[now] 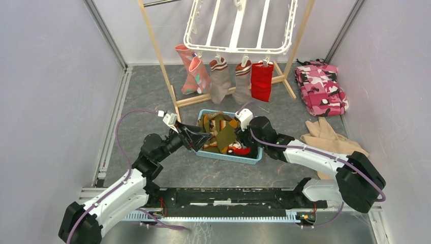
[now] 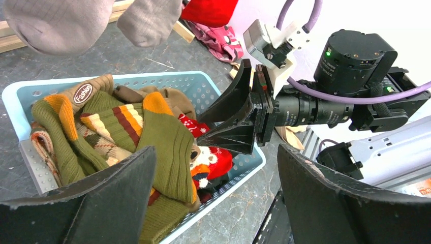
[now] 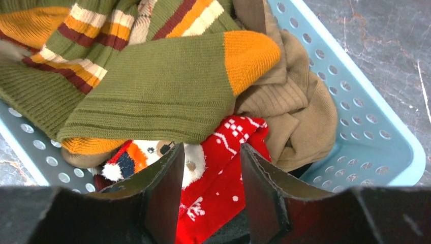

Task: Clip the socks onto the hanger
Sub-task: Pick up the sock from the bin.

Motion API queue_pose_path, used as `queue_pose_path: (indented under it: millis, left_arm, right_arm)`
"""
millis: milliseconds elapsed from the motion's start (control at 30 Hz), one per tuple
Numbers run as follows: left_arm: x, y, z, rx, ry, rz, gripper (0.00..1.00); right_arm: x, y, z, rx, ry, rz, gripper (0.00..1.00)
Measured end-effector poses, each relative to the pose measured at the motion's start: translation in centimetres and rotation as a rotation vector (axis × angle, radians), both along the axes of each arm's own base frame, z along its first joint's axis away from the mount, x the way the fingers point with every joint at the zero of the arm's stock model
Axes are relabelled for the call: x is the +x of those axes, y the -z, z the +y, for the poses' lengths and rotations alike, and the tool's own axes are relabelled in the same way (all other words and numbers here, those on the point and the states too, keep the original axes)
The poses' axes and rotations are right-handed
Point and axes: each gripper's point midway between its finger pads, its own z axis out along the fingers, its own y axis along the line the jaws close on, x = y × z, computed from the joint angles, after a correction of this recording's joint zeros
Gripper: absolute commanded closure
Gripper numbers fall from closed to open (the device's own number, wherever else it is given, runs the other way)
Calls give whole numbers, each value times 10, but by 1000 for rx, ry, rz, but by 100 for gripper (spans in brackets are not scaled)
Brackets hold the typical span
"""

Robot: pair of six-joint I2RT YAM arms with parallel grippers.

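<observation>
A white plastic drying hanger hangs from a light wooden stand at the far end of a grey tabletop. Five socks dangle from the clips on its near rim: two salmon-pink socks, two grey-brown socks with striped cuffs and one bright red sock. More clips round the rim look free.

Between the hanger and the arm bases sits a pale blue perforated basket heaped with more socks. An olive sock with an orange toe lies on top, its length running side to side across the right wrist camera's view. Tucked partly beneath it is a red Christmas sock with snowflakes and a bear face.

The right arm reaches in at the basket's right end, and its jaws are parted only a little, empty, with the Christmas sock directly below the gap. How that sock's length runs is hard to judge, since the olive one covers much of it.

The left arm hovers at the basket's left end, jaws spread wide and holding nothing, facing the right arm across the pile.

The right arm is plainly nearer the Christmas sock, so the next pick looks like a short drop straight down and a pinch
</observation>
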Motion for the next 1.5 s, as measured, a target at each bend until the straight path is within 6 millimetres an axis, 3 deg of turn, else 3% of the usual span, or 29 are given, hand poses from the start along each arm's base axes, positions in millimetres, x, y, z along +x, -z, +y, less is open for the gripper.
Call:
queue_pose_path:
  millis: [200, 467, 567, 700, 1000, 1300, 1500]
  left_arm:
    - [1, 9, 3, 13, -19, 21, 8]
    - [1, 12, 3, 17, -19, 29, 9]
    - [1, 12, 3, 17, -19, 29, 9]
    - [1, 12, 3, 17, -19, 29, 9]
    - [-1, 7, 1, 7, 0, 12, 9]
    - [-8, 1, -10, -17, 78, -26, 8]
    - [-23, 9, -19, -41, 182, -80, 17]
  right_arm:
    - [-4, 11, -1, -27, 11, 31, 56]
    - [-7, 16, 0, -30, 10, 52, 89]
    - [-7, 14, 0, -27, 8, 49, 94]
    - [-7, -3, -1, 1, 11, 15, 98]
    - [-5, -69, -10, 110, 26, -158, 100]
    - [-6, -108, -10, 189, 6, -263, 100]
    - [-11, -124, 1, 250, -60, -297, 100]
